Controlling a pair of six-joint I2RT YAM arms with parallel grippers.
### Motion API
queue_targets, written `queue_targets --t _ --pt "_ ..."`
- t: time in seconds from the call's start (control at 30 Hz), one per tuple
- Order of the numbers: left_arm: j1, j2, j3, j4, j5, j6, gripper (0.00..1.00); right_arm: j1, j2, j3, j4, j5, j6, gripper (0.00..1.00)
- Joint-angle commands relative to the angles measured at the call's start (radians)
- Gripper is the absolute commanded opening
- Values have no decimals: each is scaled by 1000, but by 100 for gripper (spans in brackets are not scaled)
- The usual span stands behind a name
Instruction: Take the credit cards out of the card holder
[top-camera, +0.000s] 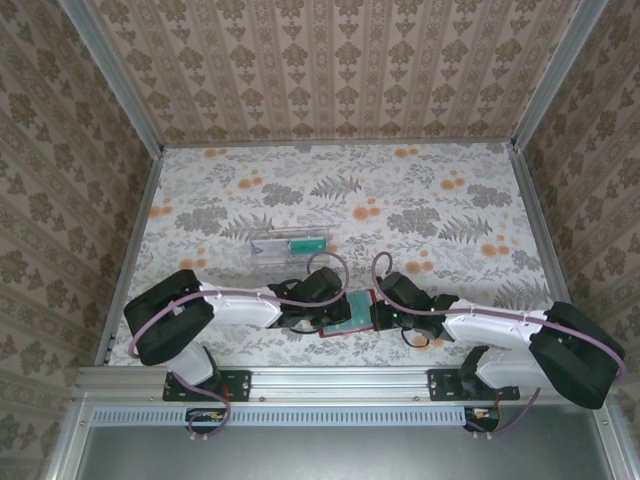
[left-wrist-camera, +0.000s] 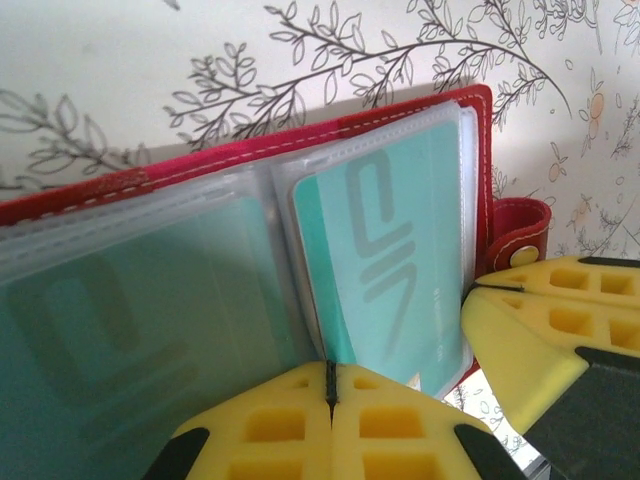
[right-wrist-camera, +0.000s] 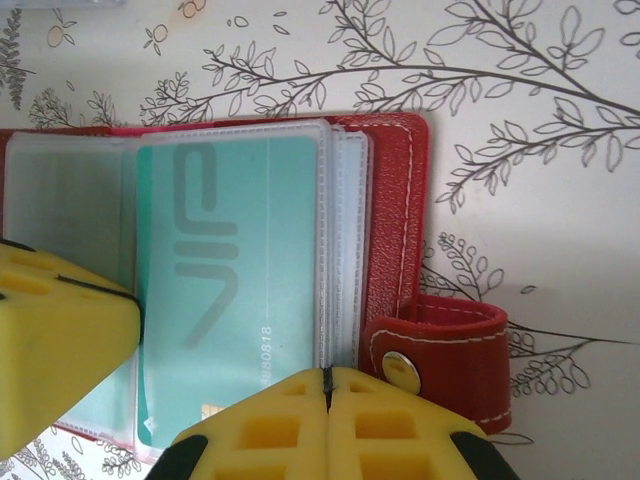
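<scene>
At the near edge of the desk (top-camera: 420, 200), mid-width, the card holder (top-camera: 349, 312) lies open. Teal credit cards (right-wrist-camera: 240, 270) sit in their sleeves, at least one already out in the clear box. Left end effector (left-wrist-camera: 330, 385) and right end effector (right-wrist-camera: 326, 385) are both closed at the holder's edge; can't tell if either pinches anything. Judgement: extraction is partly done, the rest is left to do.
</scene>
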Motion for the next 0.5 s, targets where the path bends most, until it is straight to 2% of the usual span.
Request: queue_targets --t 0.0,0.33,0.47 --pt "8 -50 -30 -3 -11 -10 0 10 39 -4 -42 6 20 3" --pt "15 -106 -71 -18 -26 -11 0 10 51 0 -36 2 20 3" --pt "17 -100 -73 -16 -28 -2 4 13 42 5 -15 -32 11 3"
